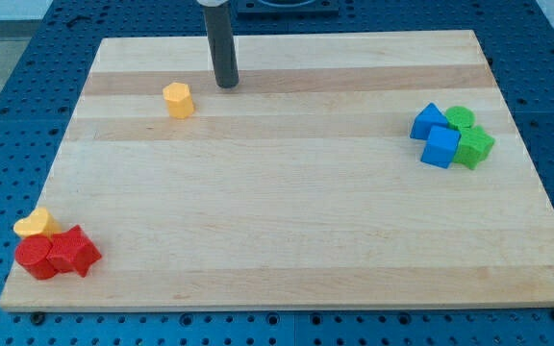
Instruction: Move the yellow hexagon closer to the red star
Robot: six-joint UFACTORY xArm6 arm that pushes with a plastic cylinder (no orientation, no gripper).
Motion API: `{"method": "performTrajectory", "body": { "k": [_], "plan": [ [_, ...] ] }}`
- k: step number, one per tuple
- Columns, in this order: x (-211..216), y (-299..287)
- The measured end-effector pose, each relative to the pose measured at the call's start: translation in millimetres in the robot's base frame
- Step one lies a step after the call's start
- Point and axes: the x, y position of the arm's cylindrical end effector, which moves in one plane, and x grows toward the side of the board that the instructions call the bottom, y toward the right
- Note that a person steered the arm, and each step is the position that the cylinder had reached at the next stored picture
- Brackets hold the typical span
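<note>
Camera view has my tip (226, 85) parked just to the upper right of the yellow hexagon (178, 100) near the tabletop (287, 231) top edge — close, not touching, and there's no hand on this rod to open or close. Looks like the approach step; the red star (73, 253) sits way down at bottom left, so next I'd push the hexagon diagonally down-left.

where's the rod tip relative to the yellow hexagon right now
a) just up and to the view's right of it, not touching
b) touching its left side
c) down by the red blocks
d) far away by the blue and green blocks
a, since my tip sits just above and to the view's right of the yellow hexagon, with a strip of bare board between them.
</note>
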Motion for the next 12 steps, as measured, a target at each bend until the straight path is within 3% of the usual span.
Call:
{"method": "performTrajectory", "body": {
  "k": [3,6,8,11,12],
  "plan": [
    [59.5,-65.7],
    [44.2,-71.8],
    [100.9,-106.4],
    [73.7,-120.4],
    [92.5,-145.4]
  ]
}}
